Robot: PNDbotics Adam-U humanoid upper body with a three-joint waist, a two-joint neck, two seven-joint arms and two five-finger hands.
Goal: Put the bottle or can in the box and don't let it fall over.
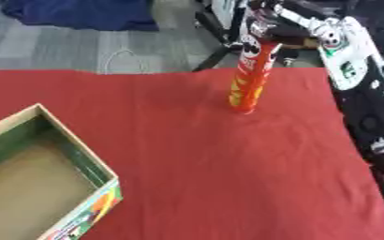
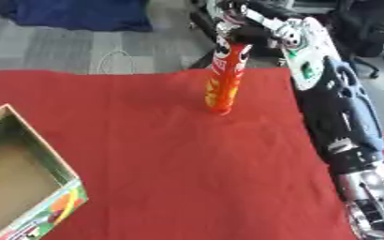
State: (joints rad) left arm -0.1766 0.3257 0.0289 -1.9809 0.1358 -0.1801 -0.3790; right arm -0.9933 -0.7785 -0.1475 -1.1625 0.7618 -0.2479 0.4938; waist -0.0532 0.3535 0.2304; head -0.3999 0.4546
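Nearest you, at the near left corner, sits the open cardboard box (image 1: 40,183), empty inside as far as can be seen, with printed colour on its outer wall. Your can (image 1: 251,75), a tall orange crisp tube, stands at the far right of the surface, tilted slightly, well apart from the box. Your right hand (image 2: 243,29) has its fingers curled round the tube's top end. Your left hand shows in neither view.

Judged by its shape, the tube is light, stiff cardboard, smooth-sided and top-heavy in carriage; a grip this high lets the base swing, so a hold nearer the middle would steady it.

Your surface is covered in red cloth (image 1: 195,159), flat where visible. Beyond the far edge lie grey floor, a blue bundle (image 1: 80,13) and a thin cable (image 1: 121,58).
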